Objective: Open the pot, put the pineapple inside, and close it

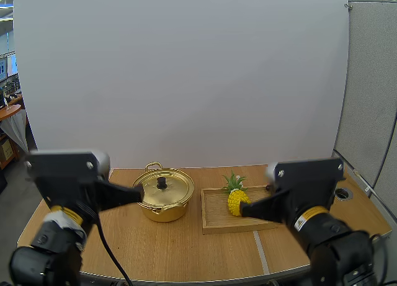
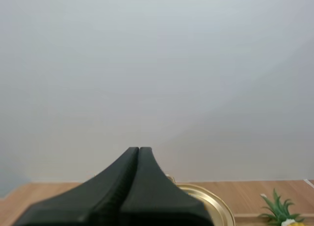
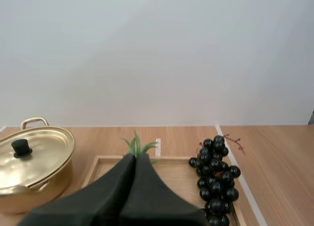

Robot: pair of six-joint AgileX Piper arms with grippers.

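**Bench:** Wooden top. All items sat toward its far edge.

**Pot:** Gold-coloured, standing left of the bench's centre. The lid was seated on it, with the black knob upright at its middle. One loop handle faced the far edge.

**Wooden tray:** Lay just right of the pot, with a narrow strip of bench between them, so they were not touching.

**Pineapple:** Sat in the tray, near the middle of the tray's far edge, with its green crown toward that edge. Whether it stood upright or lay tilted could not be determined.

**Bunch of grapes:** Dark fruit, resting in the tray along its right edge. The stem reached past the far right corner.

**Left gripper:** Both fingers were pressed together into one wedge, with nothing between them. It was raised above the bench, its tip toward the pot's left rim. No contact with the pot was seen.

**Right gripper:** Its fingers were likewise closed flat on each other and carried nothing. In the high view the tip pointed at the near right side of the pineapple. Whether it touched the fruit could not be established.
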